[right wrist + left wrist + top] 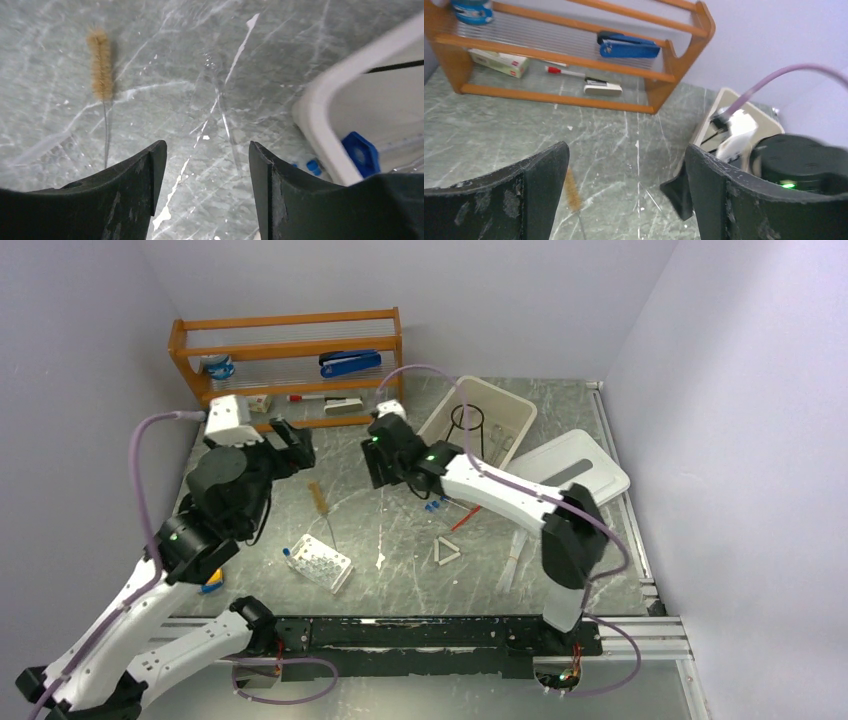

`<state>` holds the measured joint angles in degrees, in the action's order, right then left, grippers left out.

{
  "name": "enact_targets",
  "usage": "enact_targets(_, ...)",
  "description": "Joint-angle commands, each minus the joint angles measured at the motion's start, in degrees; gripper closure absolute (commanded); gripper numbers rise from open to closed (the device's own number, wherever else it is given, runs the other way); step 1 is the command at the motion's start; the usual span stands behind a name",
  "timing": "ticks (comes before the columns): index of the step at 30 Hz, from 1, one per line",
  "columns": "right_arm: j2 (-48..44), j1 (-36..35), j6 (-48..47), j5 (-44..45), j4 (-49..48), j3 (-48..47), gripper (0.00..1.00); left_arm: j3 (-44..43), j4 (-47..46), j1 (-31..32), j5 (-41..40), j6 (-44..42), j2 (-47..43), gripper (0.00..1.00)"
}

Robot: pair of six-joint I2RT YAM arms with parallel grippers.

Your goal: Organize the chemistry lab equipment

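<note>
We see the left arm (120,610) and right arm (490,495) in white shells with black joints, each trailing a mauve cable (138,465) and showing a green light (172,536). Their fingers (536,187) are black, scuffed wedges.

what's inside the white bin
A black wire tripod stands in the white bin, beside clear items and a blue cap; the right arm covers its near edge.

open: table (165,45) beside bristle brush (100,64) | blocked: white bin (325,92) rim, right
</note>
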<state>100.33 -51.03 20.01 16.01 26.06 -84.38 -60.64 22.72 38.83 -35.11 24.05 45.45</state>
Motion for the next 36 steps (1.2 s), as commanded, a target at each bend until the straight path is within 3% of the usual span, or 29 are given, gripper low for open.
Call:
enact_targets(1,7.28,-2.96,-3.94,3.34,4.0,-5.46,0.36,1.34,1.56,-0.16,-5.48,0.35,-3.68,0.12)
enact_targets(4,12.29,-3.2,-8.66,-0.49,2.84,-7.61,0.38,4.64,0.37,-0.16,-6.7,1.77,-6.09,0.12)
enact_targets(8,19.82,-2.97,-11.88,0.93,4.8,-13.14,0.46,5.08,0.73,-0.18,-8.38,2.91,-6.98,0.13)
enact_targets(13,26.44,-2.17,-10.4,2.86,8.91,-19.89,0.49,5.97,-1.22,-0.16,-8.4,1.25,-6.01,0.12)
enact_targets(22,30.93,-0.21,-9.8,0.13,10.54,-21.92,0.5,3.84,-0.96,-0.18,-7.65,0.51,-2.31,0.12)
enact_targets(30,31.61,2.33,-13.67,-8.57,9.19,-20.83,0.59,4.06,-1.27,-0.16,-6.04,0.25,-1.95,0.12)
enact_targets(36,35.7,2.48,-14.63,-8.96,10.78,-24.95,0.67,3.7,-0.63,-0.16,-6.47,0.5,-1.76,0.12)
